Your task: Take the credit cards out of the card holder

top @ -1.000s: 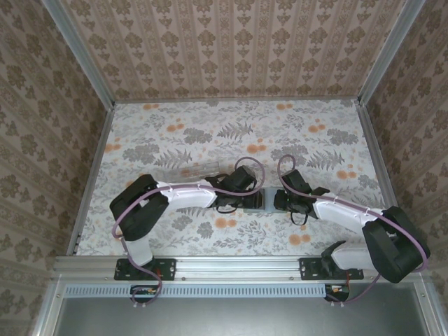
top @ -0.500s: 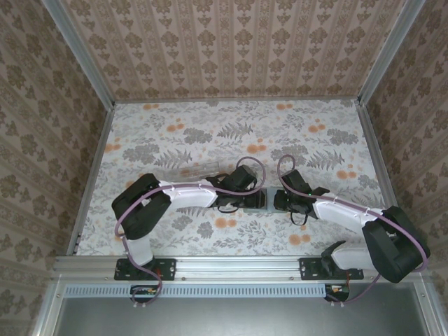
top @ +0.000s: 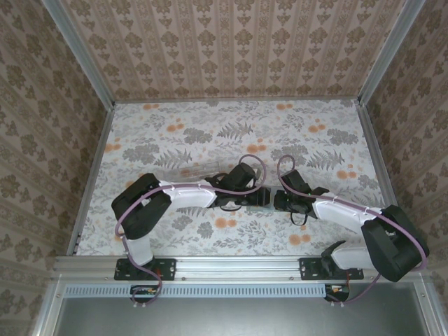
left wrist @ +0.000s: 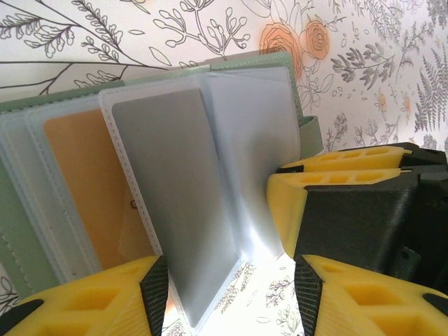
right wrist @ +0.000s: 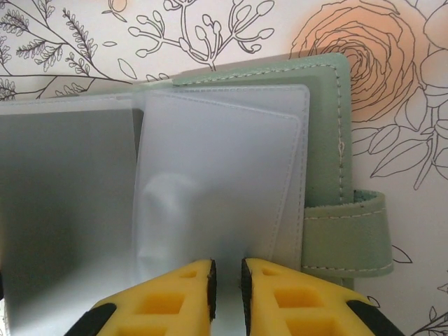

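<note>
Holding step, cards not yet out: the card holder (left wrist: 245, 63) lies spread open near the middle of the bench (top: 210, 126), between the two arms. Right tool (right wrist: 227, 269) is pinched together on a clear sleeve leaf (right wrist: 217, 196), pinning the right half. Left tool (left wrist: 231, 290) stands apart, pads either side of a grey leaf (left wrist: 175, 203), gripping nothing. Judged next move: left tool shifts right, away from the tan-orange card (left wrist: 91, 189), leaving it in its pocket. Left wrist view shows that card on the left page. Right wrist view shows the strap tab (right wrist: 346, 234) instead. Cannot tell whether the grey leaf carries the black card.
</note>
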### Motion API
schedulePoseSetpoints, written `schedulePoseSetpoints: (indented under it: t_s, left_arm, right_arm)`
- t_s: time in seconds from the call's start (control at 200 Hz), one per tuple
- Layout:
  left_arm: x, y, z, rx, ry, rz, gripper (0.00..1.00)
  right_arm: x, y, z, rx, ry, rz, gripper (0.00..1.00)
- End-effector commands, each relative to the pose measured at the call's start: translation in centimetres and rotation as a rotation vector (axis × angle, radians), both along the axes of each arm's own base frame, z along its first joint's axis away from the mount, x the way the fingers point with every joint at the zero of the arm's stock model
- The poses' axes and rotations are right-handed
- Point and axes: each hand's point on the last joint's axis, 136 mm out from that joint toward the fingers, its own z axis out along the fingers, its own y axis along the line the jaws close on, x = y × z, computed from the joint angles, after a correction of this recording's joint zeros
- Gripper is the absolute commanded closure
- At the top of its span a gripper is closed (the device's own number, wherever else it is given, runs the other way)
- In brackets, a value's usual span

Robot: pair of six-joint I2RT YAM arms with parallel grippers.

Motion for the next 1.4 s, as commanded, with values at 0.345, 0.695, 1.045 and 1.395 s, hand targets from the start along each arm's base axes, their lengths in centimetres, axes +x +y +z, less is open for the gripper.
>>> schedulePoseSetpoints:
  t_s: [0.345, 0.695, 1.045, 1.395]
  left_arm:
    - [-0.4, -1.8, 1.7, -0.1, -0.002, -0.047, 0.46]
    - [-0.5, -2.0, 1.3, -0.094, 0.006, -0.054, 0.46]
    - [-0.6, -3.3, 2.1, -0.122, 0.0, -0.083, 0.46]
    - [-1.1, -5.4, 4.2, -0.172, -0.027, -0.141, 0.46]
  right_arm:
    - [-0.4, -3.5, 1.9, -0.073, -0.051, -0.184, 0.68]
    - [-1.0, -4.5, -0.5, -0.009, 0.017, -0.272, 0.59]
    - [-0.9, -1.7, -1.6, 0.116, 0.071, -0.199, 0.68]
    - [-1.1, -1.7, -1.0, 0.128, 0.059, -0.191, 0.69]
